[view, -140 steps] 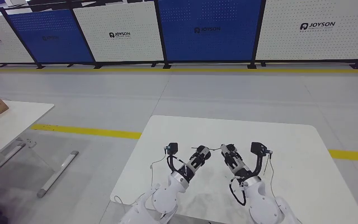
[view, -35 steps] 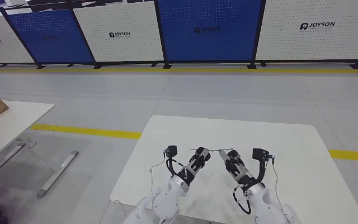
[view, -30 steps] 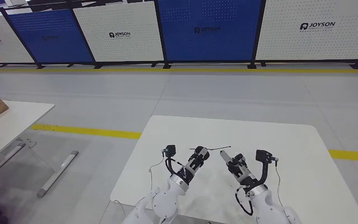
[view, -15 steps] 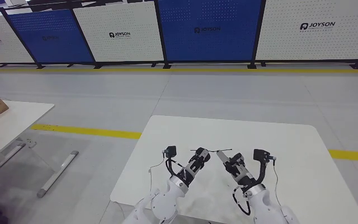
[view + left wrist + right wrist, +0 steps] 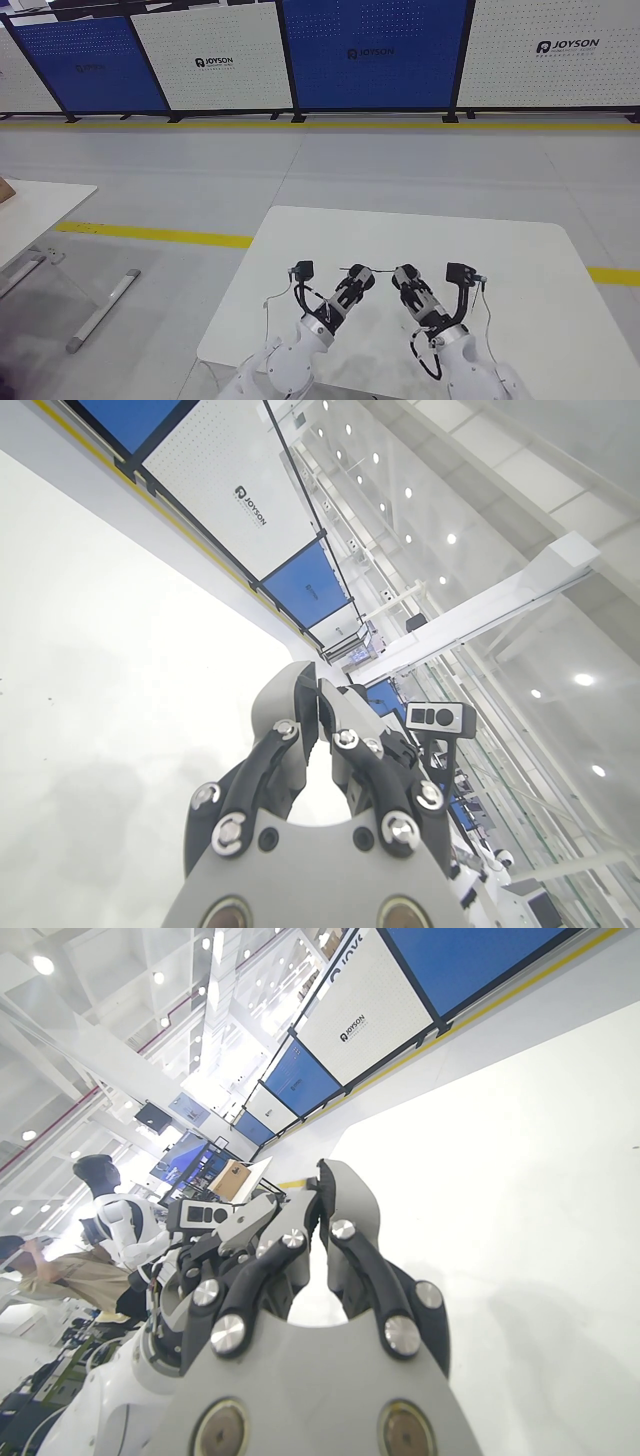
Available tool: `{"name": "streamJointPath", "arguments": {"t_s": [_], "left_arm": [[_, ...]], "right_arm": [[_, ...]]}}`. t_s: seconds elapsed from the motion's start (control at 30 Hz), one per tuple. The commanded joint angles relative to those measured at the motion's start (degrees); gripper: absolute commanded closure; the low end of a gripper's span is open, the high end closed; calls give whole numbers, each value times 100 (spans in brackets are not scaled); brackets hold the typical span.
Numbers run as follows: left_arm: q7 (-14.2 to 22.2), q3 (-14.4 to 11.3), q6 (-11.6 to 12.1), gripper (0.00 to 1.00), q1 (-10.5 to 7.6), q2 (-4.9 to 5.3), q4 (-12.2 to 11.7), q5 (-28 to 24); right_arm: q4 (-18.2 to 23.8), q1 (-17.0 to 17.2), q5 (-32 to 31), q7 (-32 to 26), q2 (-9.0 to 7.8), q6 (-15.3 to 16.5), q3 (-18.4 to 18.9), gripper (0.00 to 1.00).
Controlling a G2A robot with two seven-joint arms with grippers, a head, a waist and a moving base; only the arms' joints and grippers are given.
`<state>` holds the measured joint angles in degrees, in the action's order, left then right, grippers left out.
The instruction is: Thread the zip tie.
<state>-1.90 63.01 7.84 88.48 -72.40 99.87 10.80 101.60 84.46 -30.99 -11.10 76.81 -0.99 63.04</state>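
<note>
Counter [image 5: 520,250]: white.
Room: blue-and-white pegboard panels [image 5: 375,50], yellow floor line [image 5: 150,234].
Left pincer [image 5: 367,273]: I see it clamped on zip tie [image 5: 382,268].
Right pincer [image 5: 399,273]: closed.

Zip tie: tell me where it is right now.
In the top view, the zip tie is a thin dark strand stretched between the left gripper and the right gripper, over the white table.

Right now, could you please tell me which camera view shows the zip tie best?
The top view: the zip tie appears as a thin dark line spanning between the left end effector and the right end effector. Each wrist view looks along its own shut end effector, where the tie is too slight to make out.
</note>
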Motion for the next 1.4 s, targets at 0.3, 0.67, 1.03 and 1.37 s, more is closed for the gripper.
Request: {"name": "streamJointPath", "arguments": {"t_s": [0.3, 0.67, 1.03, 1.37], "left_arm": [[119, -73, 32, 100, -61, -5, -40, 105], [182, -66, 5, 100, -106, -1, -2, 119], [-75, -243, -87, 100, -166, -37, -84, 457], [-16, -213, -42, 60, -145, -36, -49, 354]], "right_arm": [[-16, -69, -53, -75, 10, -13, -64, 100], [-36, -126, -35, -174, 9, 9, -41, 100], [-16, -71, -35, -173, -6, 57, 34, 100], [-23, -59, -48, -158, -11, 41, 68, 100]]}}
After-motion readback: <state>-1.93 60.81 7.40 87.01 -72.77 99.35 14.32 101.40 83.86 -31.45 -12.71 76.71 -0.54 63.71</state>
